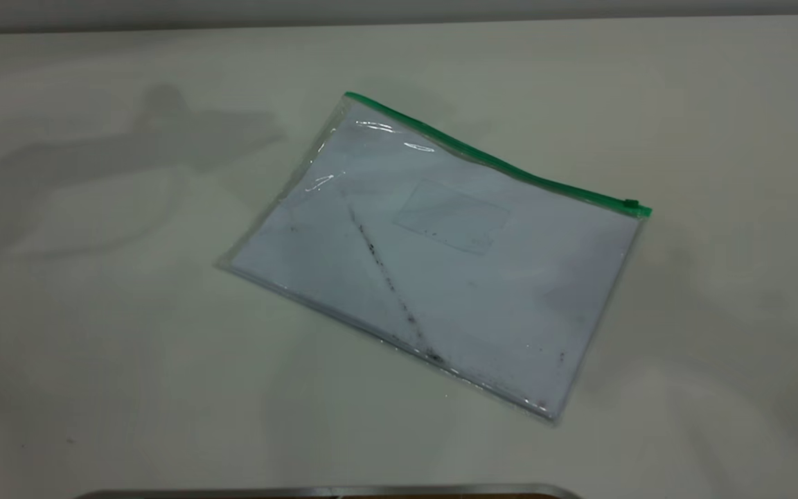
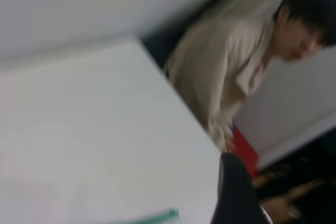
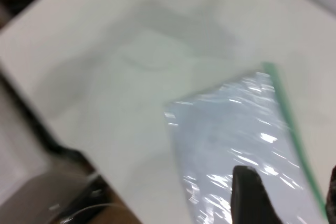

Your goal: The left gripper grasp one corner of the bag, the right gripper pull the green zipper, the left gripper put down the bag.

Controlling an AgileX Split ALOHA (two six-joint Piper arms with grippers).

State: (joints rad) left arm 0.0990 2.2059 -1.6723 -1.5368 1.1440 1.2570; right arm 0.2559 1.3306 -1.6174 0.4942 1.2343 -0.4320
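Clear plastic, the bag (image 1: 440, 256) lies flat on our desk (image 1: 94, 346), green zipper (image 1: 496, 163) along its twelve-o'clock edge. Our right tool (image 3: 286, 195) hovers spread above it. Our left tool is open.

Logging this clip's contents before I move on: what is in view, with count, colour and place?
bag: one, clear plastic with white paper inside, flat on the table centre, skewed.
green zipper: one strip along the bag's far edge; slider at its right end.
table: one, off-white.
person: one, beige top, dark hair, beside the table in the left wrist view.
left tool: black, partly seen in its wrist view.
right tool: black, above the bag, fingers apart.
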